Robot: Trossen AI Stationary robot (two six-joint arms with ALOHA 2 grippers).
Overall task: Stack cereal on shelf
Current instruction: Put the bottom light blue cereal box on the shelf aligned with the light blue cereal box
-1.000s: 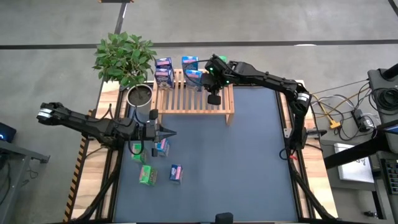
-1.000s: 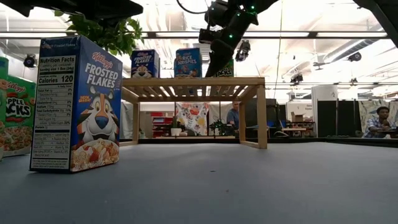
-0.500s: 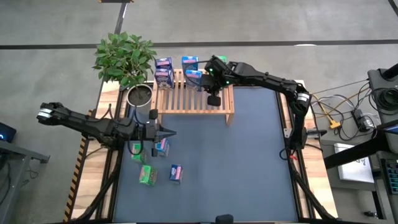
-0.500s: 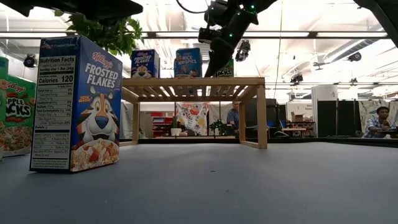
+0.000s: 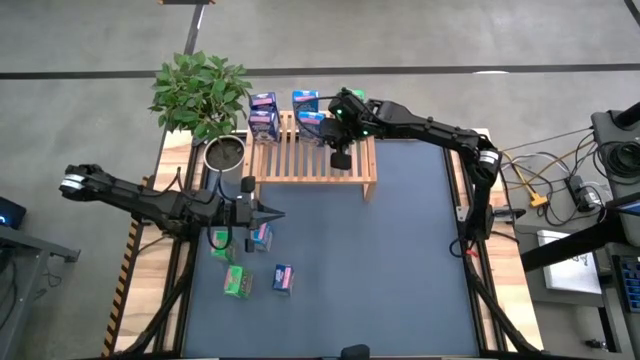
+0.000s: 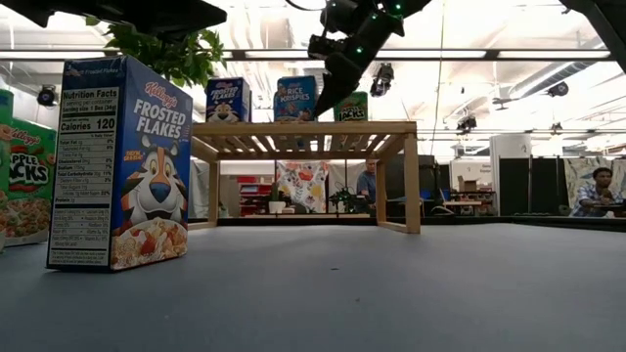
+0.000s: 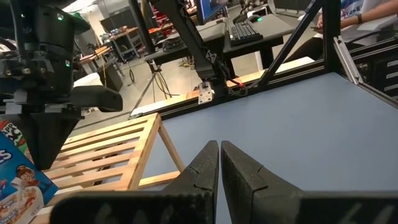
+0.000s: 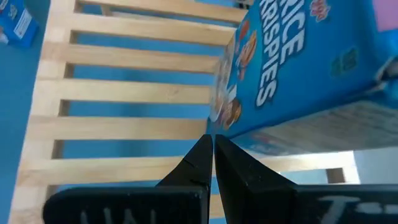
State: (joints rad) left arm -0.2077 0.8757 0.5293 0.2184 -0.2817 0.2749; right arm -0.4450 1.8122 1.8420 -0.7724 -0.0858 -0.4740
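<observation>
The wooden shelf stands at the table's far side. On its far edge stand a purple-blue box, a blue Rice Krispies box and a green box. My right gripper is shut and hangs over the slats, pointing down beside the Rice Krispies box. More cereal boxes sit on the table's left part, among them an upright Frosted Flakes box. My left gripper is shut and hovers above them, touching nothing. My right gripper's shut fingertips come from above, slanting toward the table's left, and stand at the lower near corner of the Rice Krispies box. I cannot tell whether they touch it. The box stands upright on the slats.
A potted plant and its pot stand off the shelf's left end. The dark mat lies bare on the table's right and near parts. People sit in the room beyond the table.
My right gripper has moved a little toward the table's left, closer to the Rice Krispies box, staying shut. In the low view it now uncovers the green box on the shelf.
</observation>
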